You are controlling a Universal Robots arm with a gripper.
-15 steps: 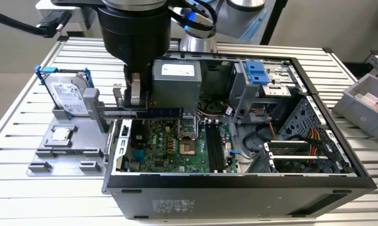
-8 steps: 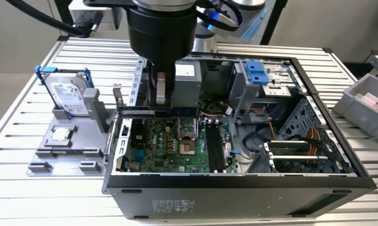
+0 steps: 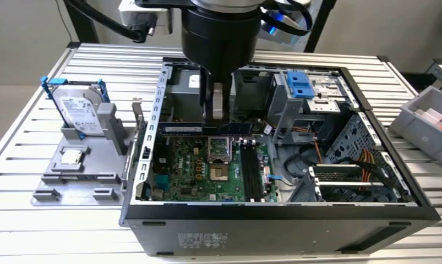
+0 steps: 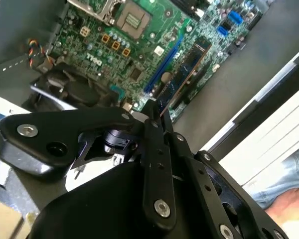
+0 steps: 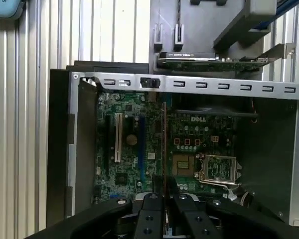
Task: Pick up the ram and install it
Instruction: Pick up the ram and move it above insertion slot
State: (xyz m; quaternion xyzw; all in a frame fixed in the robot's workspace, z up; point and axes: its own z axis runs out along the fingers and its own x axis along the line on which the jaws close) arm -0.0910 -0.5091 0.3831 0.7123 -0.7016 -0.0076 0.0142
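My gripper (image 3: pixel 219 122) hangs above the open computer case (image 3: pixel 279 212), shut on the ram (image 3: pixel 187 129). The ram is a long bluish-green stick held on edge, lying crosswise above the far part of the green motherboard (image 3: pixel 191 168). The long black memory slots (image 3: pixel 249 168) lie nearer the front, running at an angle to the stick. In the second wrist view the ram (image 4: pixel 184 72) juts out from the closed fingertips (image 4: pixel 150 112) over the board. The first wrist view catches the ram (image 5: pixel 163 144) edge-on as a thin line rising from the gripper (image 5: pixel 163 198).
At the exterior view's left, a grey fixture (image 3: pixel 77 181) carries a silver hard drive in a blue frame (image 3: pixel 81 113) and a small square chip (image 3: pixel 70 157). A grey bin (image 3: pixel 426 118) stands at the right. A person's hand (image 4: pixel 289 201) is beside the table.
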